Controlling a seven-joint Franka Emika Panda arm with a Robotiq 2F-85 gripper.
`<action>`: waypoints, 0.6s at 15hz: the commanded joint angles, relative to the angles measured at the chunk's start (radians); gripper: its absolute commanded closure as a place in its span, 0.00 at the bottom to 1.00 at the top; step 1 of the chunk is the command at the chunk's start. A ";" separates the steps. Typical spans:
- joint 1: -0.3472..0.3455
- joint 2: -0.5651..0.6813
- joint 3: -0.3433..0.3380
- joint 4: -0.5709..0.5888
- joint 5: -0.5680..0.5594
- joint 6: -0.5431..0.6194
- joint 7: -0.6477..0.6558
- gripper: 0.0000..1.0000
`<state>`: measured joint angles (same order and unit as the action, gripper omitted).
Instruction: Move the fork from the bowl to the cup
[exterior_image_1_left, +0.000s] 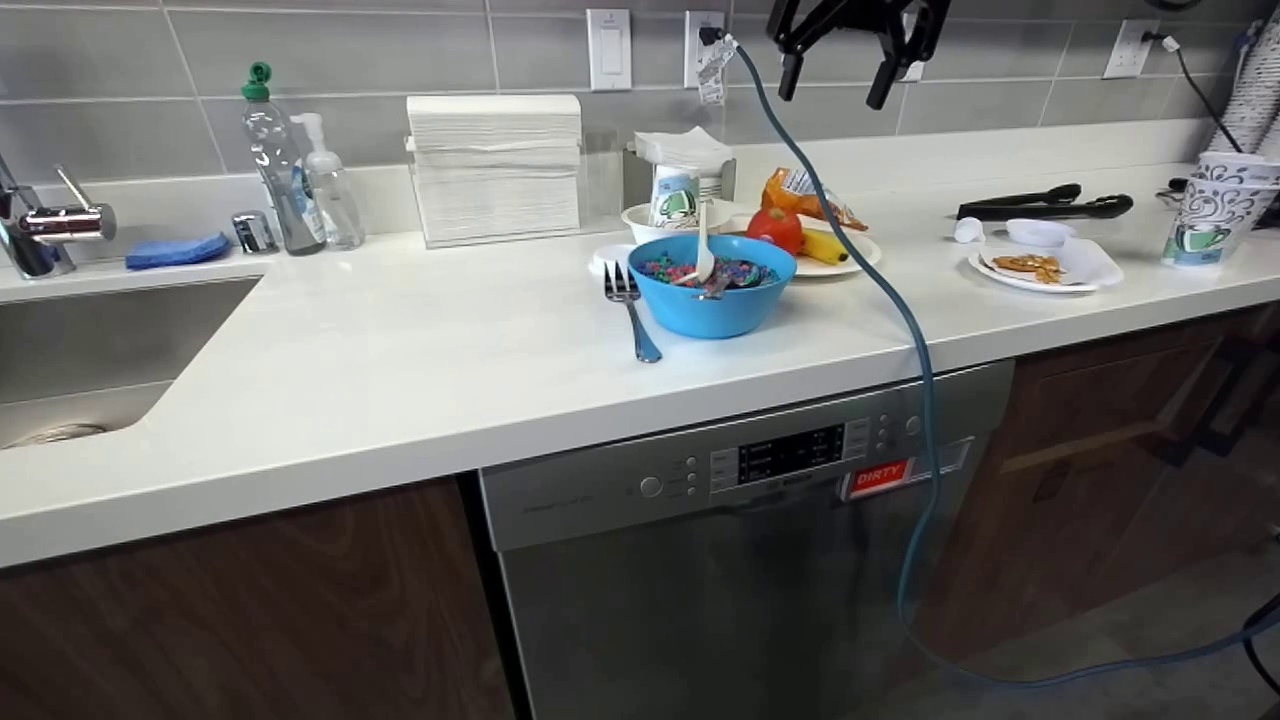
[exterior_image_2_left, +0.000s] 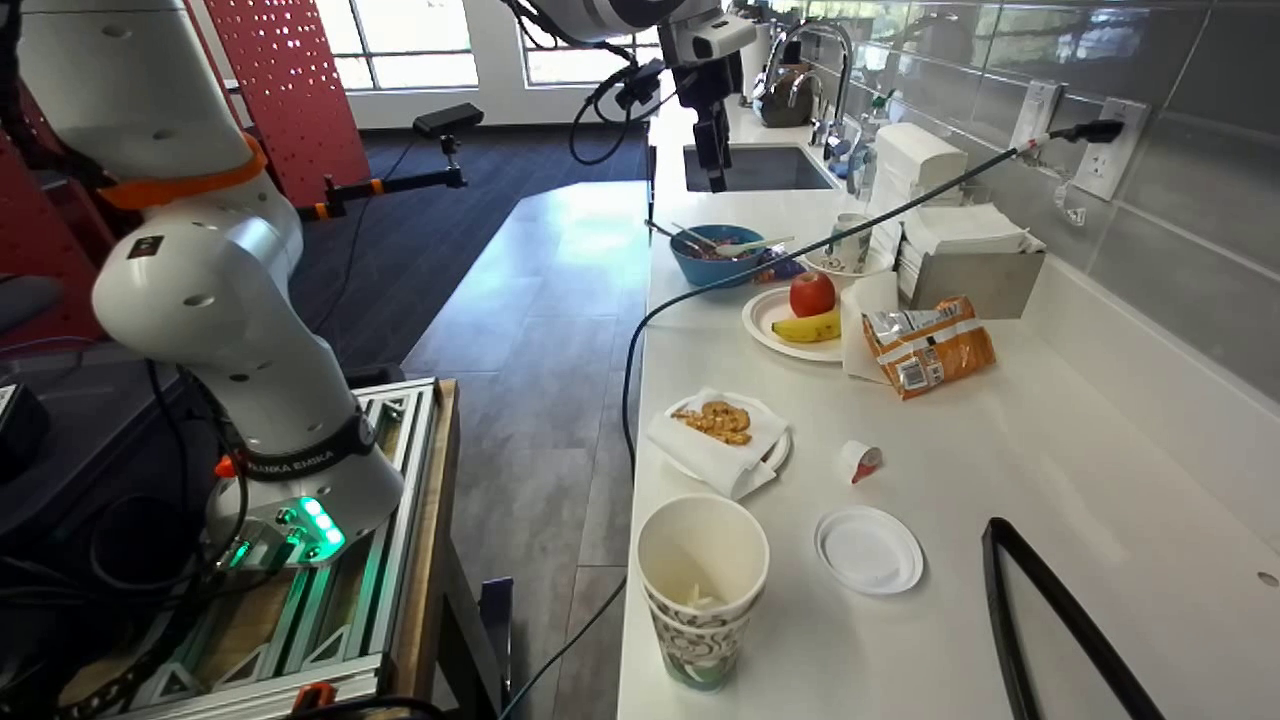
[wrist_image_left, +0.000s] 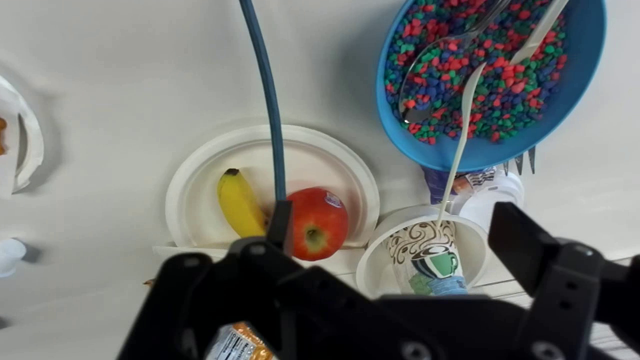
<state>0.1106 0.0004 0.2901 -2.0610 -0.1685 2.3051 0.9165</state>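
Note:
The bright blue bowl (exterior_image_1_left: 712, 305) holds coloured bits; it also shows in the wrist view (wrist_image_left: 440, 160). Two pale utensils stand in it: one (wrist_image_left: 462, 135) leans over the rim towards the paper cup, and another pale handle (wrist_image_left: 542, 30) lies beside a metal spoon (wrist_image_left: 470, 37). Their heads are partly buried, so I cannot tell which is the fork. A pale paper cup (wrist_image_left: 425, 250) sits, apparently upside down, in a white bowl behind; stacked paper cups (exterior_image_2_left: 700, 600) stand apart. My gripper (exterior_image_1_left: 832, 100) is open and empty, well above the counter; its fingers spread wide in the wrist view (wrist_image_left: 392, 215).
A metal fork (exterior_image_1_left: 633, 320) lies left of the blue bowl. A plate (wrist_image_left: 200, 150) with an apple (wrist_image_left: 317, 225) and banana (wrist_image_left: 240, 205) is beside it. A blue cable (exterior_image_1_left: 880, 270) crosses in front. A chip bag (exterior_image_2_left: 930, 345), napkin holder (exterior_image_2_left: 985, 285) and tiled wall stand behind.

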 joint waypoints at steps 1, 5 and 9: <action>0.059 0.122 -0.027 0.091 -0.046 0.040 0.035 0.00; 0.107 0.218 -0.085 0.159 -0.133 0.106 0.123 0.00; 0.158 0.313 -0.140 0.229 -0.147 0.125 0.152 0.00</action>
<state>0.2194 0.2320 0.1953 -1.9006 -0.2818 2.4113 1.0152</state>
